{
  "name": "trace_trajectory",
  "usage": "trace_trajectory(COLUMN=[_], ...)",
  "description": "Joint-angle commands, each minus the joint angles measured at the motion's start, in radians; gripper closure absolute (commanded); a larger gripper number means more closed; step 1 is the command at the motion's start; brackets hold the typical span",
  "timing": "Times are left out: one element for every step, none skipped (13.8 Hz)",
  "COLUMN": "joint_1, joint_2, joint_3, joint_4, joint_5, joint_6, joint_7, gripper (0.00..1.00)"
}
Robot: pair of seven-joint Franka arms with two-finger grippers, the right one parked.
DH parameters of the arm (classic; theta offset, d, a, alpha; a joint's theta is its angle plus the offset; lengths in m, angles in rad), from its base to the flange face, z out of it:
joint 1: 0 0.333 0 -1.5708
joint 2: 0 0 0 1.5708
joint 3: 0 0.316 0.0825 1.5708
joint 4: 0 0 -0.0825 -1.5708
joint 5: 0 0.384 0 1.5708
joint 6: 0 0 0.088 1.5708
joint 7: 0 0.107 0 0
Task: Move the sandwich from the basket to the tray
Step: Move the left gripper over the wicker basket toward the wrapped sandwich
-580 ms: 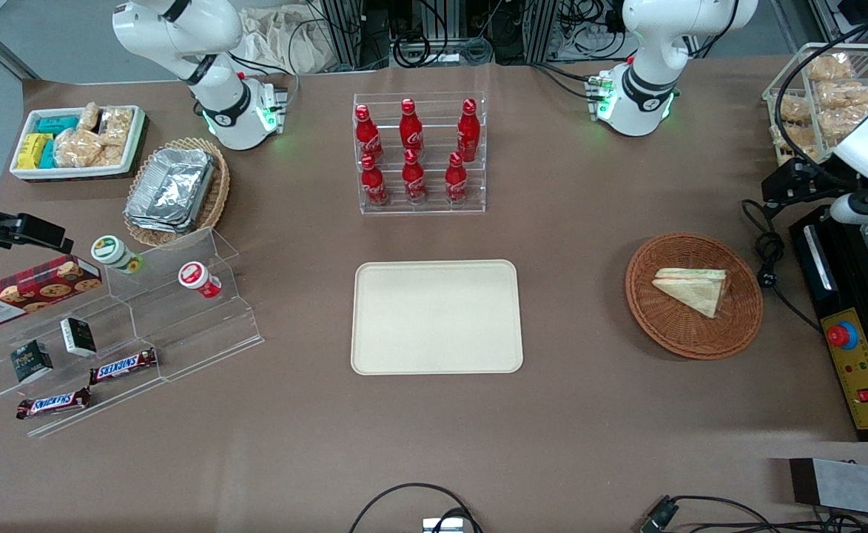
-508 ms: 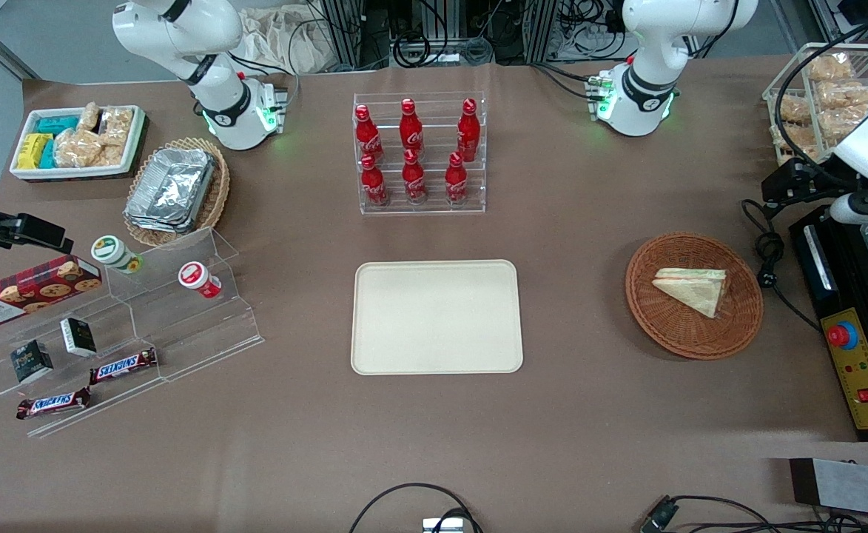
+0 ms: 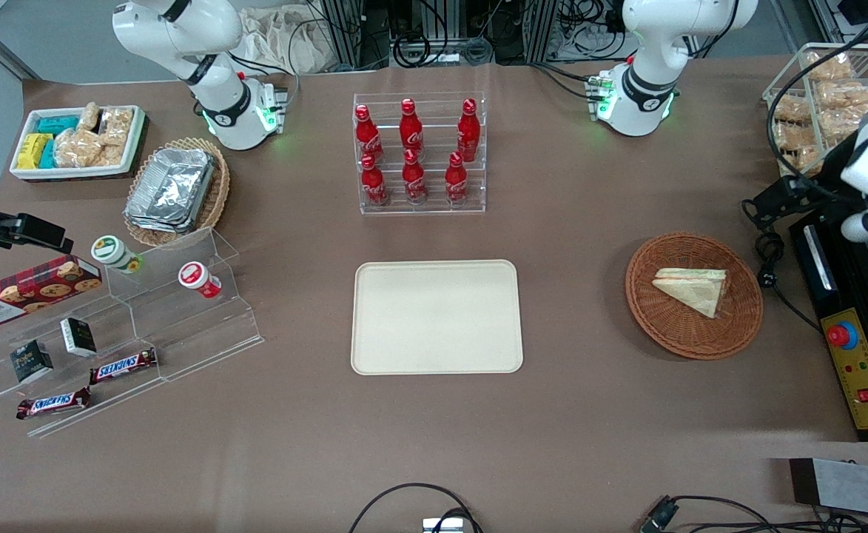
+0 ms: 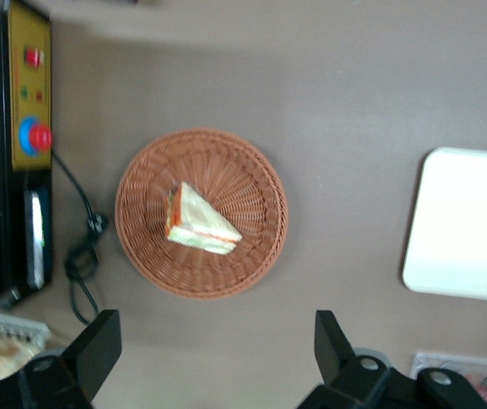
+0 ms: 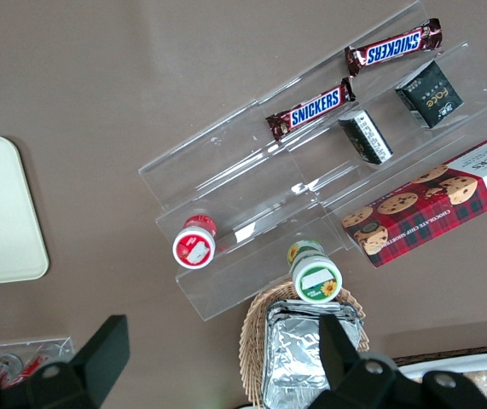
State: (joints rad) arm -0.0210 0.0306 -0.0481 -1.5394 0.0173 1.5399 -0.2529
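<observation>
Sandwich (image 3: 691, 289) position: we find the wedge lying flat in the basket (image 3: 663, 326), about in the middle, with bare wicker around it on every side. We judge this leaves room for fingers to descend on either side of the bread. The tray (image 3: 436, 317) sits well apart from the basket, toward the middle of the table, with open brown table between them, so we expect an unobstructed carry.

Nearest the front camera we note loose cables at the table edge. Beside the basket, toward the working arm's end, stands a black control box (image 3: 852, 355) with a red button, and a cable (image 3: 768, 255) lies just beside the basket rim; we treat both as the main hazards on approach. A rack of red bottles (image 3: 414, 155) stands farther from the camera than the tray.

Gripper (image 4: 213, 358): it hangs high above the table near the basket, jaws spread wide, holding nothing.
</observation>
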Motion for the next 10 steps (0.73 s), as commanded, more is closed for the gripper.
trace_trajectory(joint_1=[0.019, 0.035, 0.047, 0.065, 0.068, 0.069, 0.069, 0.069, 0.069, 0.078], joint_2=[0.029, 0.029, 0.022, 0.011, 0.002, -0.023, -0.050, -0.070, -0.090, -0.104], joint_3=[0.007, 0.007, 0.008, 0.008, 0.008, 0.007, 0.007, 0.007, 0.007, 0.008], joint_4=[-0.022, -0.050, -0.091, -0.132, -0.178, -0.244, -0.319, -0.385, -0.451, -0.500], joint_5=[-0.022, -0.022, -0.022, -0.022, -0.022, -0.022, -0.023, -0.023, -0.025, -0.042], joint_6=[-0.004, 0.014, 0.046, 0.075, 0.101, 0.162, 0.230, 0.286, 0.342, 0.391], joint_7=[-0.205, -0.248, -0.281, -0.317, -0.357, -0.406, -0.469, -0.515, -0.538, -0.560], gripper=[0.00, 0.00, 0.00, 0.00, 0.00, 0.00, 0.00, 0.00, 0.00, 0.00])
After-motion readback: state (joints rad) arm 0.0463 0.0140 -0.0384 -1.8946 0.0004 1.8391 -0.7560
